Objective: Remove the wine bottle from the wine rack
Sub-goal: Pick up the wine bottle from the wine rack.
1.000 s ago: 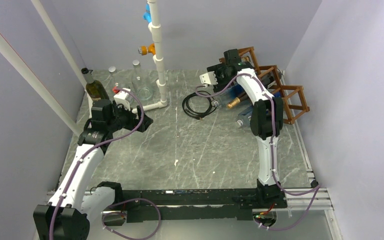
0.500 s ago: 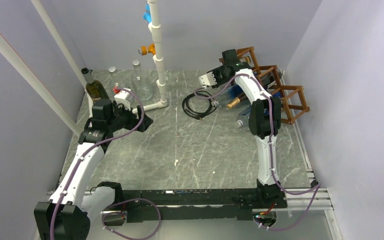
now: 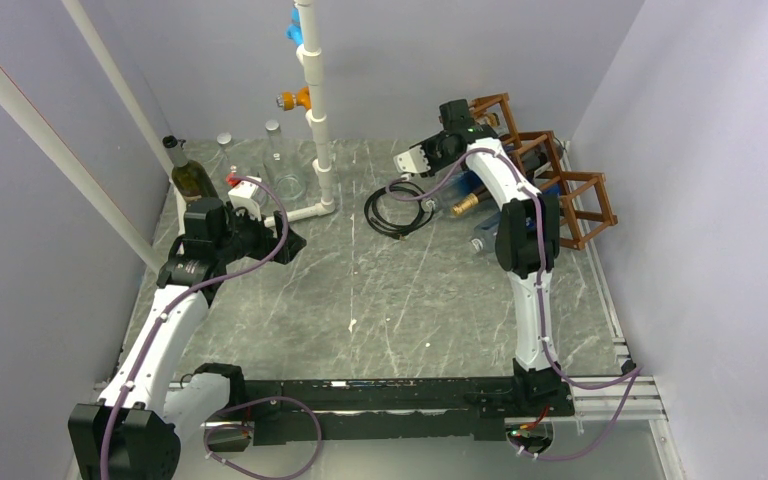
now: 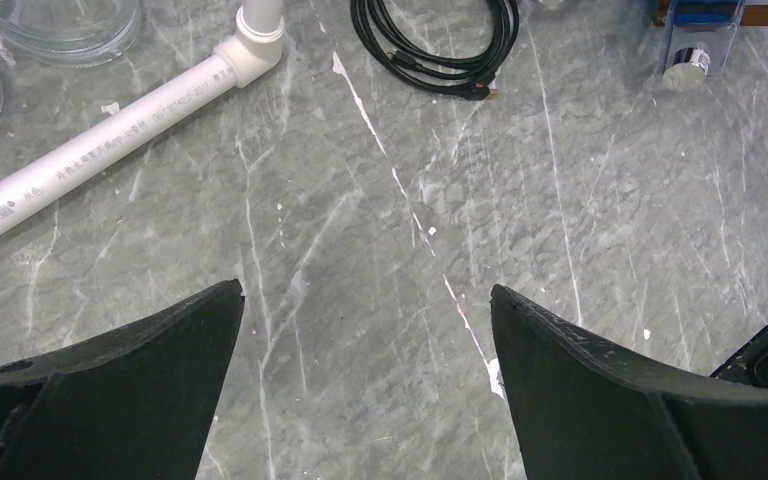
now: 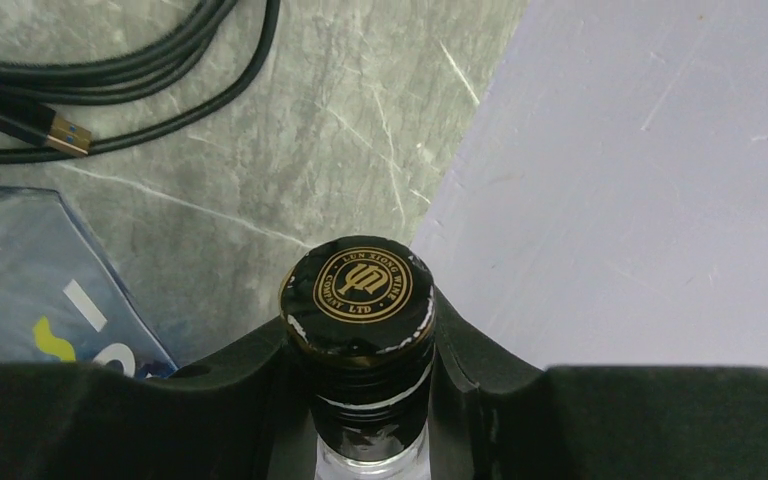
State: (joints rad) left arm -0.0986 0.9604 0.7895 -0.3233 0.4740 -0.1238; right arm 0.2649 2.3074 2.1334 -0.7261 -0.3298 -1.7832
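The right gripper (image 5: 365, 385) was clenched on the neck of the wine bottle (image 5: 360, 290), just under the black cap with the gold mark. Its two fingers pressed the neck from both sides. From above, that gripper sat at the far end of the wine rack (image 3: 570, 195), which stood by the right wall. The fat part of the bottle was hidden behind the arm, so I could not see how deep it lay in its wooden cell. I think it was not yet out.

The left gripper (image 4: 365, 330) was spread wide and held nothing. It hung over the bare table (image 4: 380, 230) on the left, well apart from the rack.

Here is what could go wrong. The neck is thin and smooth and the bottle looks heavy — it could slip through the fingers or tip down once the wood no longer holds it up. If the arm pulled crooked, the bottle could catch on a wooden bar and drag the whole rack along. Other bottles lay in the rack, one with a gold top (image 3: 465, 205), and a bump could roll them out. The black cable (image 5: 110, 110) lay on the table near the cap — the bottle could snag it on the way down.
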